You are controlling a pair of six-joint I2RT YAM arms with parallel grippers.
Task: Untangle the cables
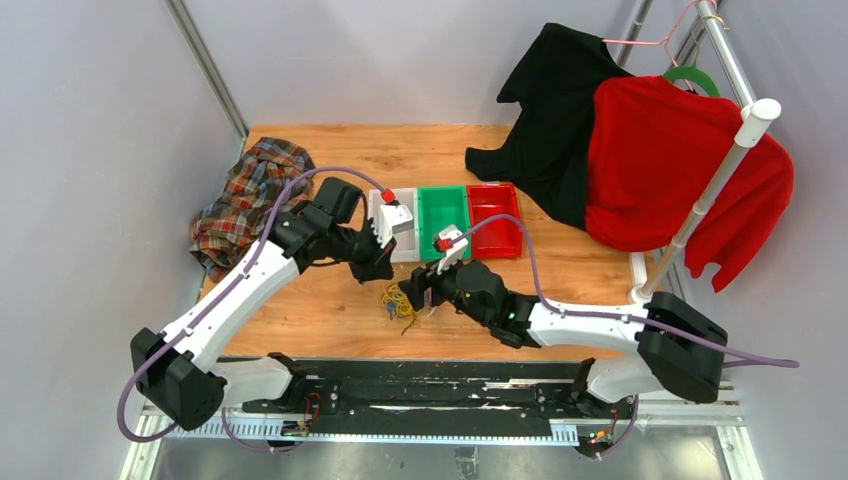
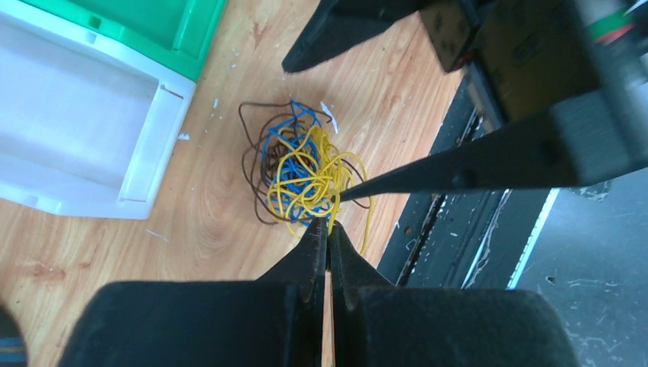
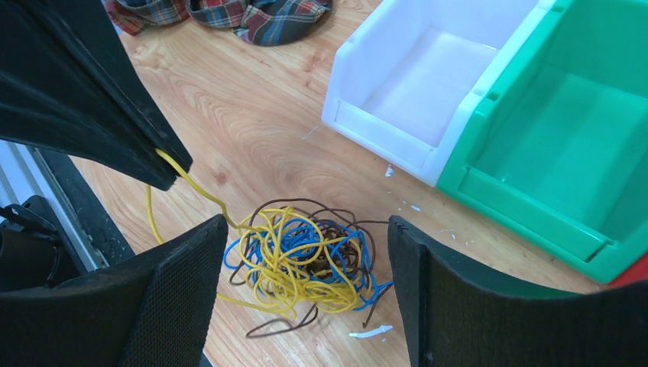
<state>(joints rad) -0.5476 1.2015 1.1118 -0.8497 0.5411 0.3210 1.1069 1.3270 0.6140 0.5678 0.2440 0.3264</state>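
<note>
The cables [image 3: 306, 256] lie as one small heap of yellow, blue and dark loops on the wooden table [image 1: 330, 310], in front of the white bin [image 3: 428, 84] and apart from it. The heap is roundish, so I see no real long axis in it. The only line with a direction is one yellow strand [image 3: 200, 191], which leaves the heap and climbs toward the left arm's side.

That strand ends in the left gripper [image 2: 328, 233]. Its jaws are pressed fully together, and in the right wrist view the yellow wire comes out just at their tip, so I judge it is pinched there. This gripper sits at the edge of the heap, not over it.

The right gripper [image 3: 306, 229] is spread wide and has hold of nothing. It is the nearer one: its two fingers [image 3: 179, 298] are still well above the heap, with the loops below them. The tips do not touch the table.

The coming move, as I judge it, turns on this — the strand goes one way, to the left, and the heap must stay on the other side. If the right gripper closes low on the blue and dark loops, I can draw the left arm away along the strand's own line.
</note>
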